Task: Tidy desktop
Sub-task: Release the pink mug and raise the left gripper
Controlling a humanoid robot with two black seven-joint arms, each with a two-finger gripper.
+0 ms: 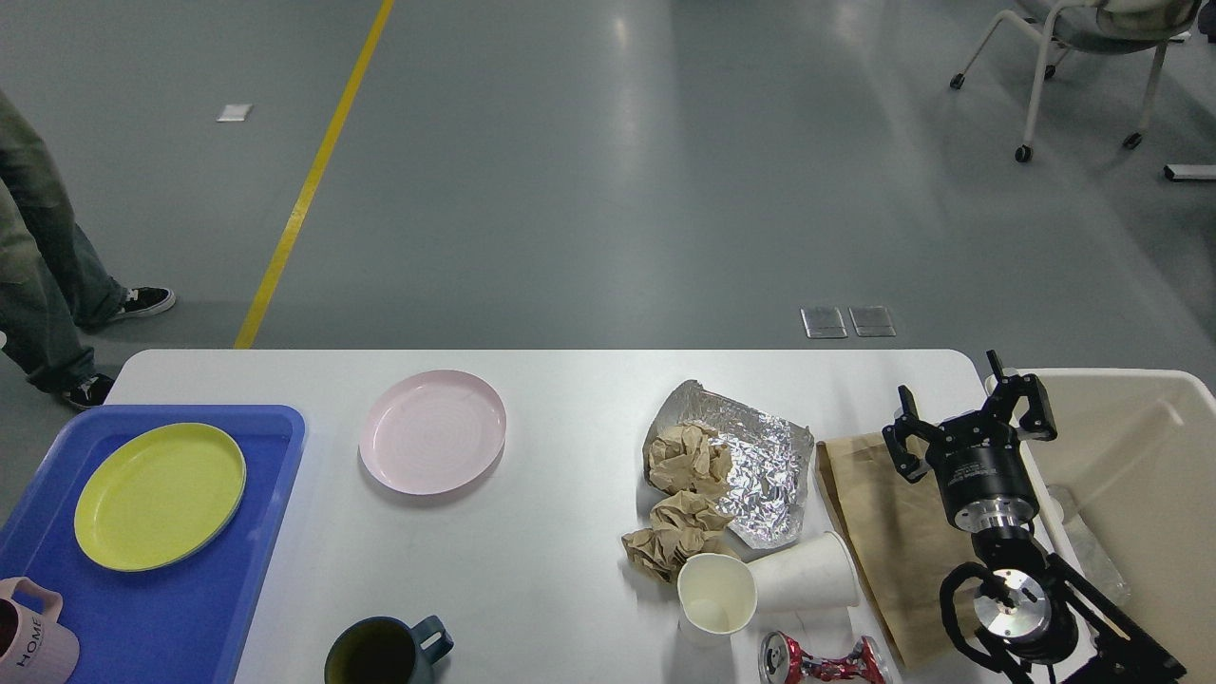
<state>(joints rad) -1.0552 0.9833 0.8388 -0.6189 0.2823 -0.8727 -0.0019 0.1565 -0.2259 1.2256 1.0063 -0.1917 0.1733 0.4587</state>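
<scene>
The white desktop spans the lower view. On it lie a pink plate, a dark mug, crumpled foil, brown paper wads, two paper cups, a crushed red can and a flat brown paper bag. My right gripper hovers open and empty over the bag's far right corner, beside the beige bin. No left arm shows in the view.
A blue tray at the left holds a yellow plate and a pink mug. The beige bin stands off the right edge. A person's legs are at the far left; a chair is far right.
</scene>
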